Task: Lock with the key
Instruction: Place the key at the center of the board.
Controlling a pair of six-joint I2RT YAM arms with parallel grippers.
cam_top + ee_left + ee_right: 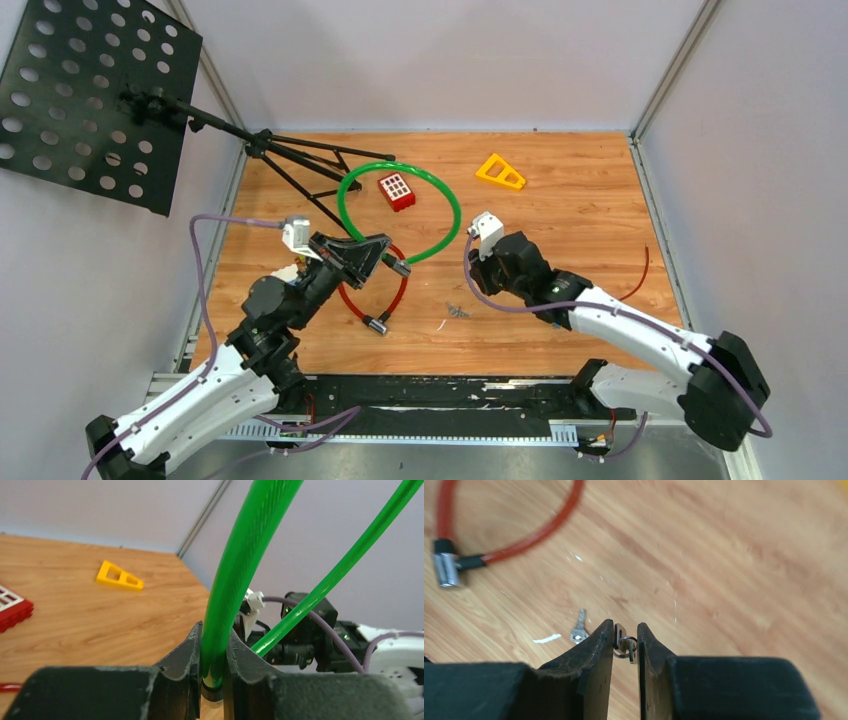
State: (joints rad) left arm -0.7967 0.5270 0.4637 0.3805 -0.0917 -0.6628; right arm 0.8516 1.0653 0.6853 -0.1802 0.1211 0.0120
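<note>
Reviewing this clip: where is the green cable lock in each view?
Top external: green cable lock, a loop mid-table, one end in the left claw.
Left wrist: it rises up the centre, clamped between the fingers.
Right wrist: absent; right claw holds the key.
Shared landmark: yellow triangle, in top external and left wrist.

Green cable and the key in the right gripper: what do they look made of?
Green cable, clamped in the left gripper: glossy, smooth plastic-looking sleeve with a bright highlight along it; a braided core shows through. Key in the right gripper: silvery, shiny, probably bare metal, on a thin ring; mostly hidden, so tentative.
</note>
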